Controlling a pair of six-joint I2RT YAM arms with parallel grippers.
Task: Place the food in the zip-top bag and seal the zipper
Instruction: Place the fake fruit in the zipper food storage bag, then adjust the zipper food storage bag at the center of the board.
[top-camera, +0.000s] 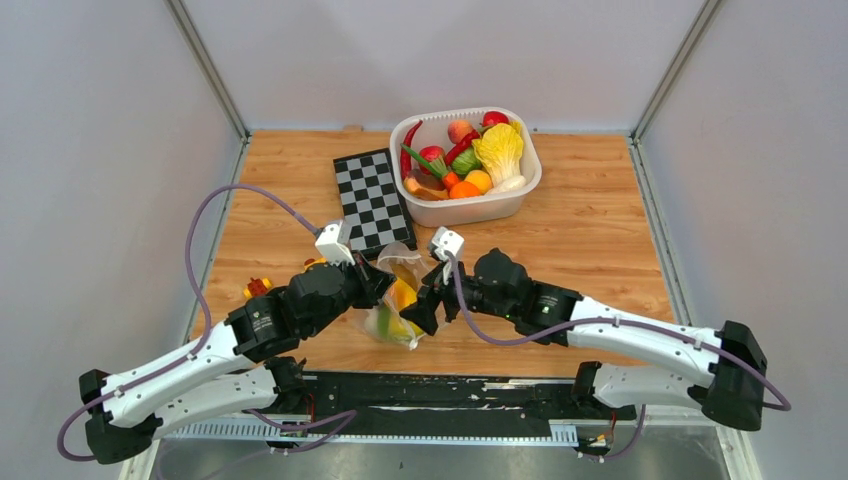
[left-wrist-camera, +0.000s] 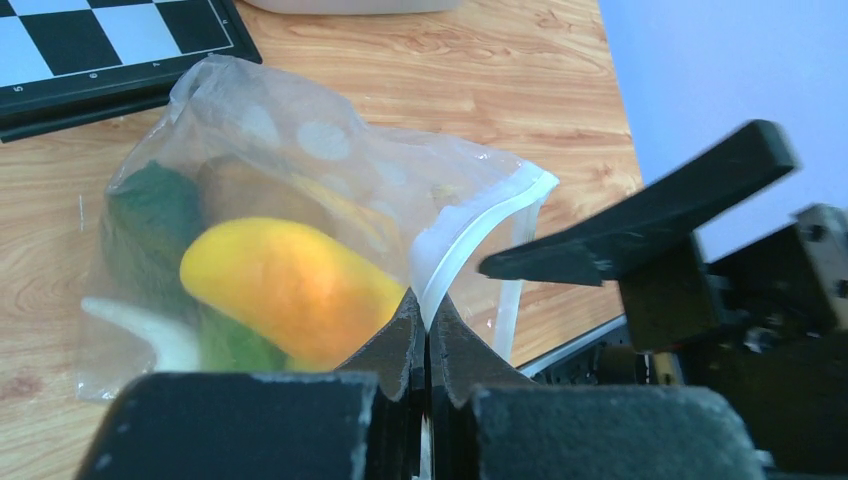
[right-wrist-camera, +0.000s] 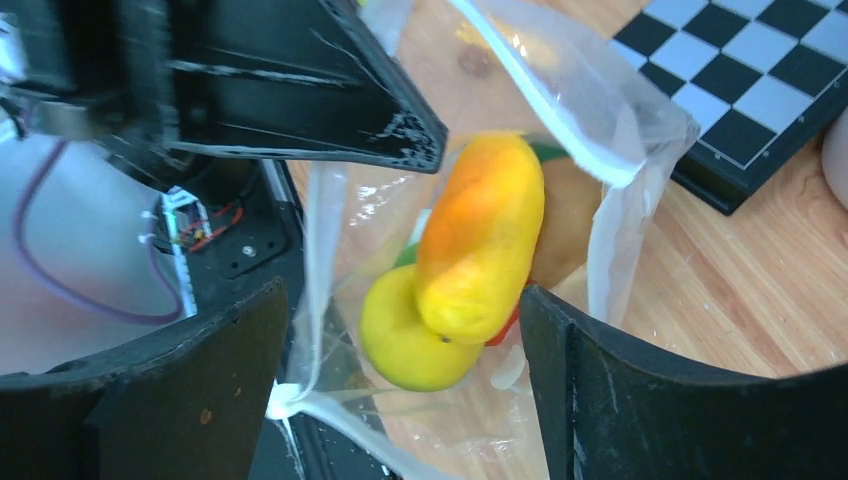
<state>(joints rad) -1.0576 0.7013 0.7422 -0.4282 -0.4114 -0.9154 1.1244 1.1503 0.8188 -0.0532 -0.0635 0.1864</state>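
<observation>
Checker: Zip-top bag (top-camera: 395, 305), entry one. Held where?

Keeper: Held up at the near middle of the table (top-camera: 600, 240), just in front of the chessboard (top-camera: 370, 200), mouth end pointing toward the arm bases.

Checker: Containing?

Keeper: Containing a yellow-orange fruit (left-wrist-camera: 290, 285) pressing against the clear dotted wall, a round yellow fruit (right-wrist-camera: 405, 340) touching it, and a dark green piece (left-wrist-camera: 150, 215) showing through behind.

Checker: Left gripper (left-wrist-camera: 427, 330)?

Keeper: Clamping on the zipper (left-wrist-camera: 470, 240), fingers pressing flat together on the white strip at one end of the mouth.

Checker: Right gripper (right-wrist-camera: 400, 300)?

Keeper: Standing spread wide, fingers straddling the bag, gripping nothing. Touching the plastic or not: cannot tell.

Checker: Other food (top-camera: 470, 160)?

Keeper: Sitting heaped in the white tub (top-camera: 520, 195) at the far side of the table, just beside the chessboard: reds, greens, oranges and a pale cabbage showing.

Checker: Sundries?

Keeper: Small toy car (top-camera: 258, 287), resting near the left arm, well apart from the tub.
</observation>
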